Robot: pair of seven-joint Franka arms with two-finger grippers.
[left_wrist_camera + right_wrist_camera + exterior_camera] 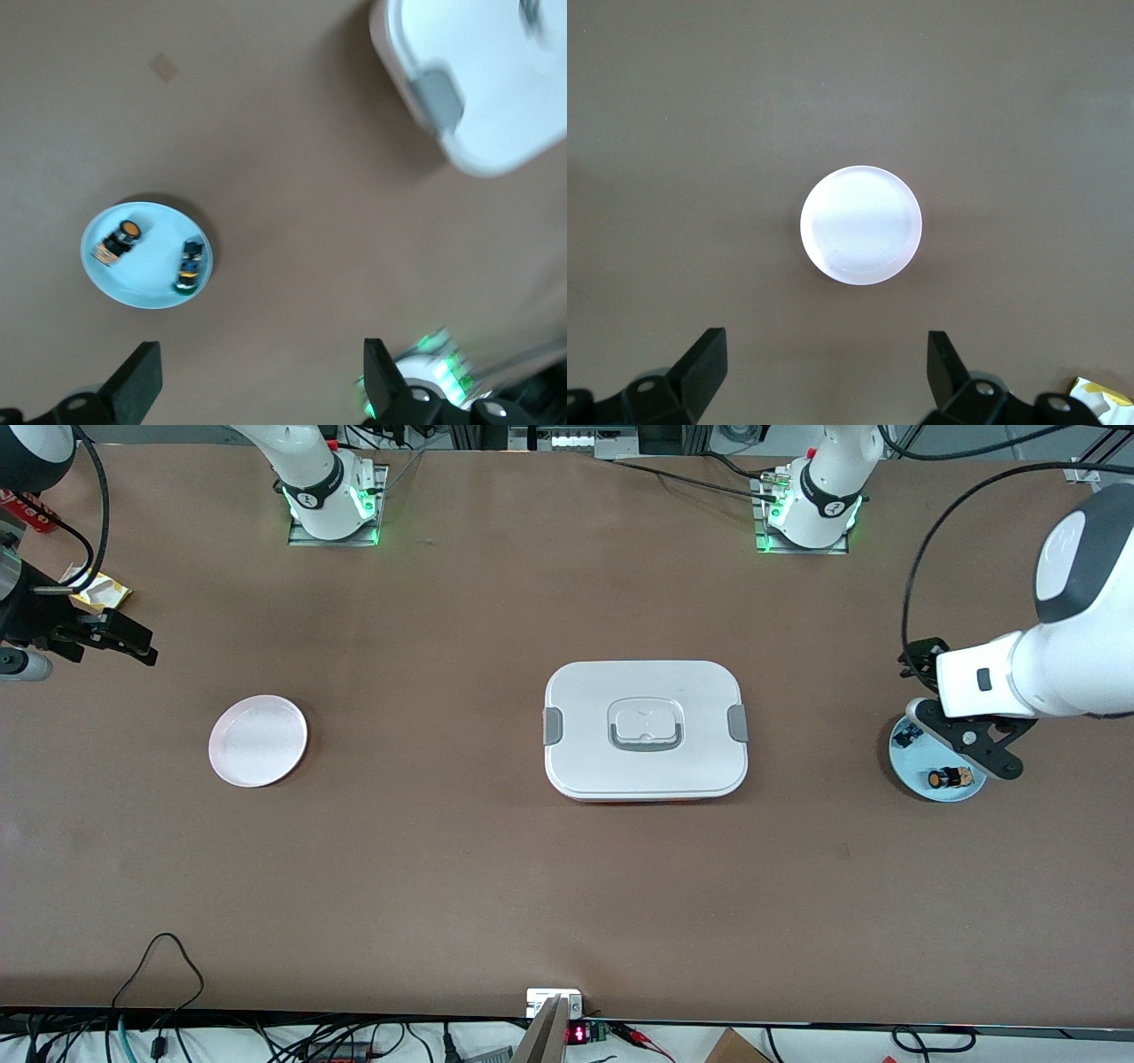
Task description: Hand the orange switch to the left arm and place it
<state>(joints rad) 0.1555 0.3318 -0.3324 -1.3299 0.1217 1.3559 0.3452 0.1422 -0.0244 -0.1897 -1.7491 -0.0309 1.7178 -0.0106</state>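
Box (pixel 646 728) lies between both plates, orange switch (pixel 935 779) under spread left gripper (pixel 257 390); right gripper (pixel 824 376) spread.

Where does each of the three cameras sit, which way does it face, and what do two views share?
Front view: high across the table, facing both arm bases; shows the box, pink plate, blue plate and the open left claw.
Left wrist view: on the left arm, looking down over the blue plate with the orange switch; own fingertips show.
Right wrist view: on the right arm, looking down at the pink plate; own open right claw shows.
Front and left wrist views share the box.
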